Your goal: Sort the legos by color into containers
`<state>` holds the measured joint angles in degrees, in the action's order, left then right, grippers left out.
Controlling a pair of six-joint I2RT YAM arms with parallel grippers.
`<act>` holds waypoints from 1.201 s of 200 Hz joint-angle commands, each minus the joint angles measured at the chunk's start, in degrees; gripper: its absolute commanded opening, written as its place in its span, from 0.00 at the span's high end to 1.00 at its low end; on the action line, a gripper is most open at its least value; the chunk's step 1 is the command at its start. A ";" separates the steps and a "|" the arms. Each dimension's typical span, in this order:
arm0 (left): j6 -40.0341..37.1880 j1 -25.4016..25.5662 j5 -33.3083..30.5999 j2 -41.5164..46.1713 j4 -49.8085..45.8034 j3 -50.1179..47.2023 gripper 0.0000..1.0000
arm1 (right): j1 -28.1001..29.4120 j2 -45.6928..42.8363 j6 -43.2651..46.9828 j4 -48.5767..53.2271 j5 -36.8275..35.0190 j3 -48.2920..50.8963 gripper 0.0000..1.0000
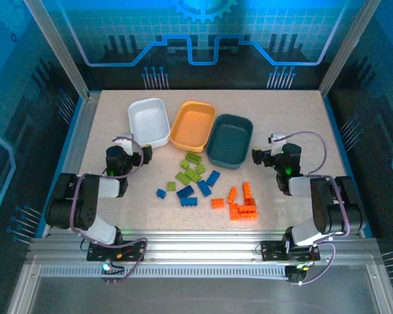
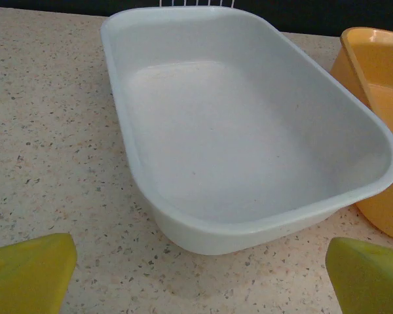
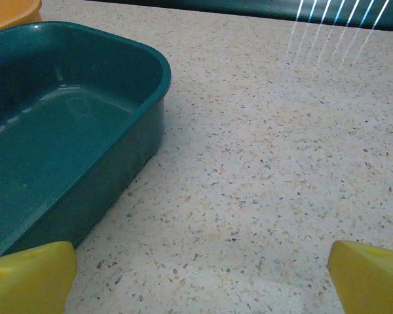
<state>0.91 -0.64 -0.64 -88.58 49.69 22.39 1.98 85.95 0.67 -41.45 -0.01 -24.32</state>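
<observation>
L gripper (image 2: 198,278) released, white tray (image 2: 249,230) ahead; R gripper (image 3: 200,278) released, teal tray (image 3: 108,173) ahead-left.

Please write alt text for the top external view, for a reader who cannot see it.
Loose lime green legos, blue legos and orange legos lie on a speckled table between the left arm and right arm. Beyond them, three empty trays stand in a row: white tray, light orange tray, dark teal tray.

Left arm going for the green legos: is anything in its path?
Nothing visible. Bare table lies between the open left gripper and the green legos; the white tray sits beyond it, and one blue lego lies nearer the arms, off that line.
</observation>
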 commanded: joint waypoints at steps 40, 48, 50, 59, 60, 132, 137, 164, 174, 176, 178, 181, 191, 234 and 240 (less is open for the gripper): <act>-0.73 -0.30 -0.46 0.05 1.68 -0.09 0.01 | 0.75 0.36 0.03 -1.61 -0.87 -0.56 0.00; -0.73 -0.23 -0.55 0.02 1.75 -0.08 0.01 | 0.77 0.42 -0.01 -1.61 -0.86 -0.55 0.00; -0.78 -0.30 -0.47 0.04 1.69 -0.07 0.01 | 0.75 0.39 0.02 -1.61 -0.87 -0.56 0.00; -0.73 -0.27 -0.45 0.02 1.72 -0.15 0.01 | 0.76 0.36 0.01 -1.61 -0.87 -0.56 0.00; -0.73 -0.29 -0.48 0.05 1.72 -0.11 0.01 | 0.75 0.36 0.02 -1.61 -0.87 -0.51 0.00; -0.73 -0.23 -0.49 0.06 1.68 -0.08 0.01 | 0.82 0.36 0.03 -1.61 -0.86 -0.56 0.00; -0.73 -0.30 -0.49 0.07 1.70 -0.12 0.01 | 0.75 0.36 -0.02 -1.61 -0.87 -0.55 0.00; -0.73 -0.28 -0.48 0.07 1.64 -0.11 0.01 | 0.66 0.36 -0.12 -1.53 -0.69 -0.65 0.00; -0.73 -0.24 -0.45 -0.01 1.65 -0.05 0.01 | 0.70 0.36 -0.11 -1.55 -0.62 -0.63 0.00; -0.73 -0.24 -0.46 0.05 1.64 -0.13 0.01 | 0.69 0.36 -0.09 -1.53 -0.61 -0.66 0.00; -0.73 -0.23 -0.49 0.06 1.66 -0.08 0.01 | 0.69 0.36 -0.08 -1.57 -0.60 -0.65 0.00; -0.73 -0.23 -0.51 0.02 1.64 -0.03 0.01 | 0.66 0.36 -0.07 -1.61 -0.56 -0.63 0.00; -0.73 -0.25 -0.50 0.05 1.71 -0.09 0.01 | 0.65 0.36 -0.08 -1.60 -0.49 -0.64 0.00; -0.73 -0.30 -0.47 0.07 1.72 -0.12 0.01 | 0.47 0.27 -0.20 -1.26 -0.22 -0.67 0.00; -0.66 -0.24 -0.41 0.07 1.71 -0.07 0.01 | 0.27 0.19 -0.24 -1.18 0.04 -0.67 0.00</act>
<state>0.91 -0.64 -0.64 -88.58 49.69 22.39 1.98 85.95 0.67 -41.43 0.01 -24.34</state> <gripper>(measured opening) 0.989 0.999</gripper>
